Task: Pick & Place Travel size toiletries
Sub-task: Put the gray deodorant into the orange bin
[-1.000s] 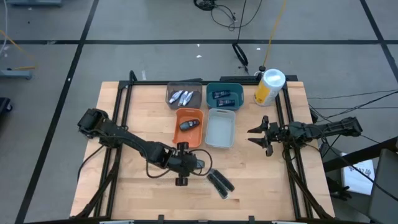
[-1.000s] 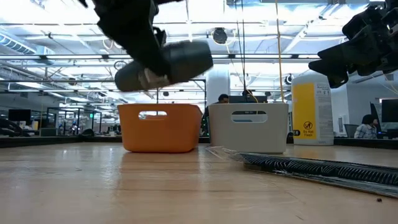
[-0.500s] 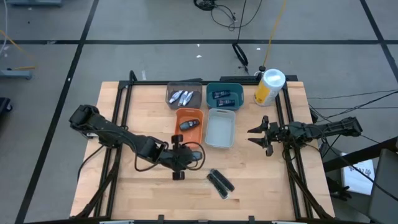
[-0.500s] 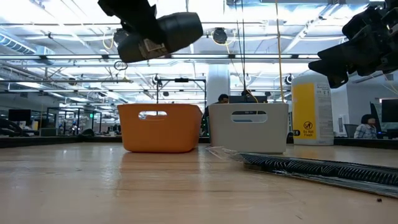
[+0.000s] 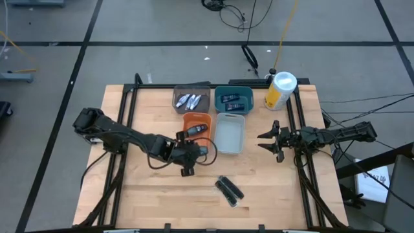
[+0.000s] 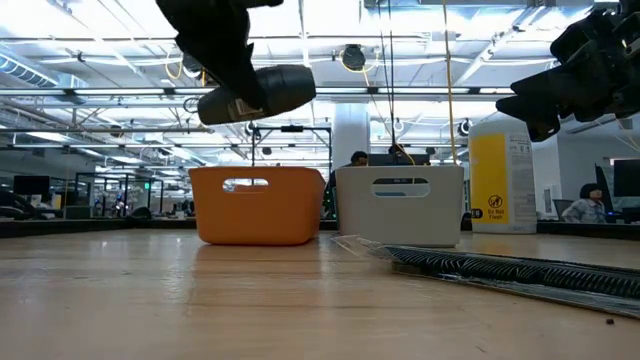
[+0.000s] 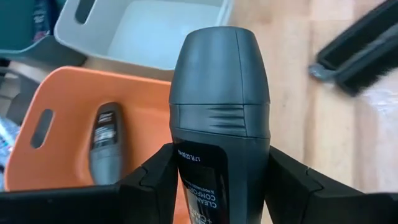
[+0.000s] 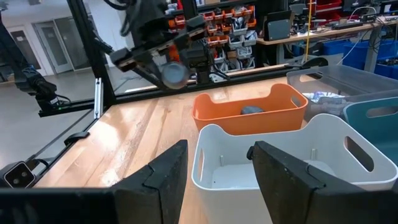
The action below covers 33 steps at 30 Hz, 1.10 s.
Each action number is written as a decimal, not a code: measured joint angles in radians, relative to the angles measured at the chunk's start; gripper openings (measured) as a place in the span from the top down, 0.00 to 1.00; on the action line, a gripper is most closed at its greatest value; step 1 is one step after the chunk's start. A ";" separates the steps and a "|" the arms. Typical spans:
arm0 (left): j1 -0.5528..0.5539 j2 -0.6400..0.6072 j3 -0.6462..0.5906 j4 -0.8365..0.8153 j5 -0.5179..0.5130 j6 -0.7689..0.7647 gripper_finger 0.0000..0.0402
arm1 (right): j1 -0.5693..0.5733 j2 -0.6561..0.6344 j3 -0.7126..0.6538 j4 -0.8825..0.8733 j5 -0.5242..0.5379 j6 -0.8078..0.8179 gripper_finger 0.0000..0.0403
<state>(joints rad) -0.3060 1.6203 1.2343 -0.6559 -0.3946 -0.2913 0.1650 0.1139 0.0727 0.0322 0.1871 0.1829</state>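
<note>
My left gripper (image 5: 192, 153) is shut on a dark grey oval (image 7: 219, 106), which it holds in the air just near of the orange bin (image 5: 196, 123). A second dark grey oval (image 7: 104, 140) lies in that bin. Three silvery tubes (image 5: 189, 100) lie in the grey bin. Dark blue tubes (image 5: 233, 100) lie in the teal bin. Two slim black bars (image 5: 228, 189) rest flat on the table nearer the front. My right gripper (image 5: 267, 140) hangs open at the right, with nothing between its fingers. My left gripper pinches the oval's body below the cap, at its two narrow sides (image 7: 180, 168), between its two fingers (image 7: 152, 183). The fingers slant downward from the table's left and lie across the oval. The oval is lifted clear, with its cap end (image 6: 290, 85) pointing away from the gripper.
A white bin (image 5: 229, 133) stands right of the orange one. A yellow-and-white canister (image 5: 280, 89) stands at the far right corner. Bare wood lies at the front left of the table. People show in the room beyond.
My left gripper has carried the dark grey oval toward the table's far edge, up to the orange bin, and risen somewhat. It has tipped on the way, and the oval has stayed between the fingers.
</note>
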 joint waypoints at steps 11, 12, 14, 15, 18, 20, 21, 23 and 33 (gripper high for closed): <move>0.110 0.000 0.000 -0.041 0.002 0.005 0.56 | 0.000 0.000 0.000 0.000 0.000 0.000 0.58; 0.122 0.000 -0.001 -0.041 0.002 0.001 0.56 | 0.000 0.000 0.000 0.000 0.000 -0.001 0.58; 0.144 0.000 -0.001 -0.042 0.001 -0.001 0.56 | 0.000 0.000 0.000 0.000 0.000 -0.001 0.58; 0.154 0.000 -0.001 -0.043 0.001 -0.003 0.56 | 0.000 0.000 0.000 0.000 0.000 -0.002 0.58; 0.180 0.000 -0.002 -0.048 0.004 -0.005 0.54 | 0.000 0.000 0.000 0.000 -0.001 -0.002 0.58; 0.197 0.000 -0.002 -0.050 0.012 -0.007 0.54 | 0.000 0.000 0.000 0.000 -0.001 -0.003 0.58; 0.206 0.000 -0.002 -0.051 0.016 -0.010 0.54 | 0.000 0.000 0.000 0.000 -0.001 -0.003 0.58; 0.223 0.000 -0.002 -0.050 0.025 -0.023 0.55 | 0.000 0.000 0.000 0.000 -0.001 -0.003 0.58; 0.252 0.051 -0.002 -0.040 0.057 -0.058 0.54 | 0.000 0.000 0.000 0.000 -0.001 -0.004 0.58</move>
<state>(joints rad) -0.0544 1.6710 1.2324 -0.6964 -0.3379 -0.3489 0.1652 0.1139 0.0727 0.0322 0.1860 0.1791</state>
